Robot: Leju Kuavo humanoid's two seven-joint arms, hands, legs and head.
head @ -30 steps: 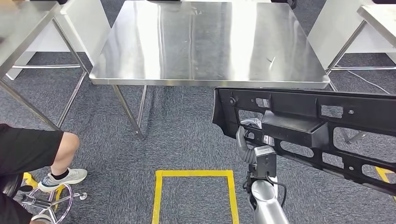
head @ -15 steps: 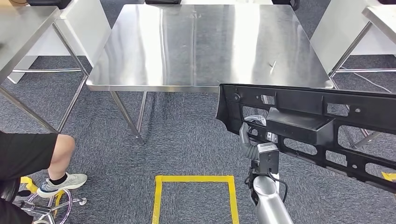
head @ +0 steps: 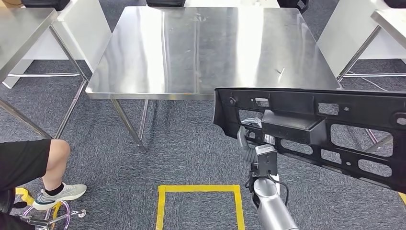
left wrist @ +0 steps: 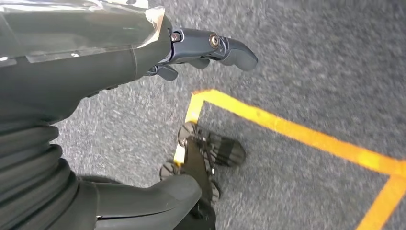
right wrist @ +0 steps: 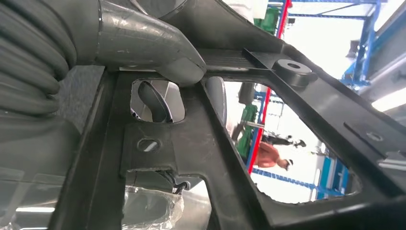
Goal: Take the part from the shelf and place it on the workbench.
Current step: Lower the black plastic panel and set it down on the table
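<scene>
The part is a long black plastic panel with several cut-outs, held level in front of me, just short of the workbench's near edge. My right hand grips it from below near its left end. In the right wrist view the thumb presses on the panel's frame and a finger shows through a cut-out. The workbench is a bare steel table straight ahead. My left hand hangs over the carpet, fingers apart, holding nothing.
A yellow taped square marks the carpet below me. A seated person's leg and shoe are at the lower left beside a stool. More steel tables stand at the left and right.
The whole picture has shifted as the camera moved; the workbench sits slightly lower and nearer. The right hand and the panel have moved a little to the left in the picture, grip unchanged.
</scene>
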